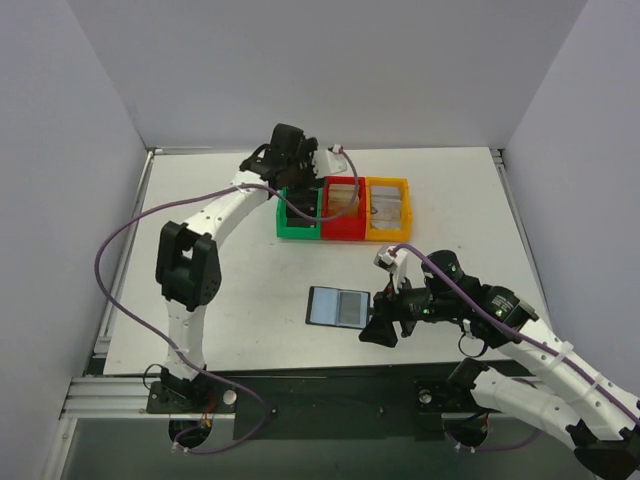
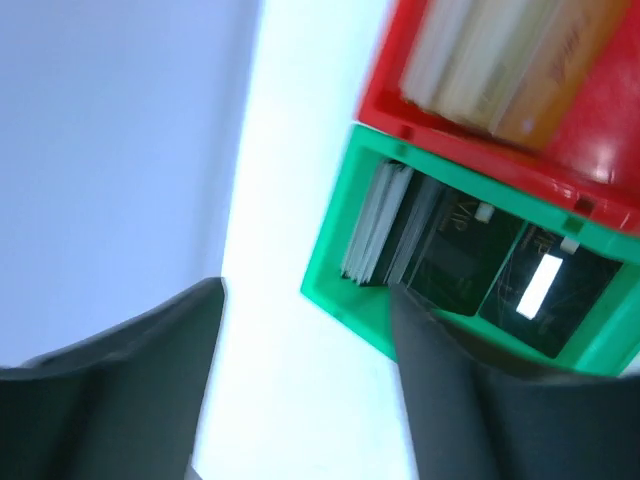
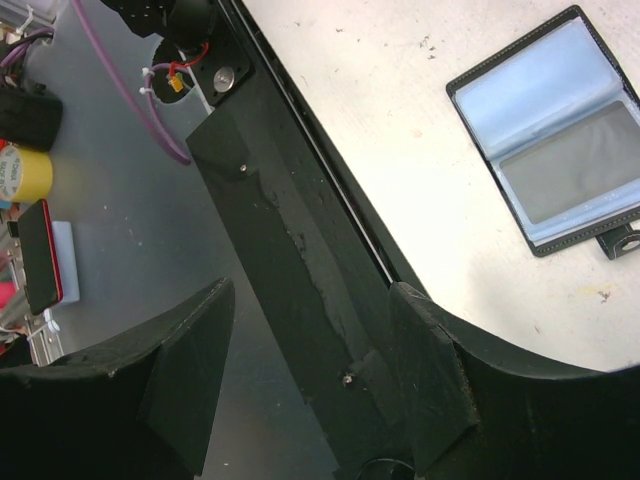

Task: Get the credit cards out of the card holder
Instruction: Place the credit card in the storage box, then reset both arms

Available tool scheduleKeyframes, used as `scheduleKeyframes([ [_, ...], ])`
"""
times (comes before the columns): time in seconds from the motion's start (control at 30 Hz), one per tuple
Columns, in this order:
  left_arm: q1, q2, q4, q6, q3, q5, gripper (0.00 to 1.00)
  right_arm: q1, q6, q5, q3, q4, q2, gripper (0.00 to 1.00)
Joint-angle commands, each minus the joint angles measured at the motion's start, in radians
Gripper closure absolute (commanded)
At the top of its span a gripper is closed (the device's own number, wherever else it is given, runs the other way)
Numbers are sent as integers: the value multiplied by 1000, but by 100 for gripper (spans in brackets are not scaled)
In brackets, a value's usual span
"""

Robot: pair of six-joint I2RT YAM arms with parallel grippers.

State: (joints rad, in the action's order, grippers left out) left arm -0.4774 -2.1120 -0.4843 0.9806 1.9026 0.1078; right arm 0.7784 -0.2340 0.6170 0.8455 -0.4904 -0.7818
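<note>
One holder (image 1: 337, 307) is lying open near the desk's near edge, with no card showing in its pocket. The right gripper (image 3: 312, 292) is hovering just beside it, fingers spread and empty. The left gripper (image 2: 308, 295), also spread, is hanging over the green bin (image 1: 297, 233). It is one of three toward the far edge, beside the red bin (image 1: 342, 233) and yellow bin (image 1: 388, 236).

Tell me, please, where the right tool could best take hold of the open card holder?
Probably its snap tab: the card holder lies open, flat on the table, and only the tab juts past its edge. Come in low from that side.
</note>
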Motion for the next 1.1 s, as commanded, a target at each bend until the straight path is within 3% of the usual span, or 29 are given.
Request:
scheduleKeyframes([
  [0.0,-47,220,160,-283,-39,-178,15,-7,2,0,40,6,15,42],
  [0.03,-58,281,174,-337,-81,-213,14,-7,2,-8,43,6,16,42],
  [0.1,-76,368,216,-570,-152,-412,11,-7,-5,-40,47,7,19,41],
  [0.17,-73,450,141,-802,-189,-528,6,-8,-17,-78,49,13,29,41],
  [0.3,-32,630,-8,-1150,-346,-543,4,-8,-57,-196,49,23,49,41],
  [0.43,77,936,112,-1397,-684,-383,3,-11,-111,-350,56,19,70,39],
  [0.5,128,1102,171,-1465,-841,-292,3,-18,-142,-431,58,16,85,38],
  [0.6,137,1227,90,-1496,-948,-333,3,-24,-163,-552,72,-20,88,37],
  [0.67,137,1225,-22,-1534,-962,-367,3,-25,-171,-667,89,-49,81,37],
  [0.77,137,1202,-149,-1637,-1005,-364,3,-34,-180,-711,87,-59,76,37],
  [0.93,135,1262,-128,-1692,-1097,-335,3,-37,-209,-741,75,-57,76,37],
  [1.07,135,1255,-154,-1657,-1064,-342,3,-39,-220,-767,84,-54,72,37],
])
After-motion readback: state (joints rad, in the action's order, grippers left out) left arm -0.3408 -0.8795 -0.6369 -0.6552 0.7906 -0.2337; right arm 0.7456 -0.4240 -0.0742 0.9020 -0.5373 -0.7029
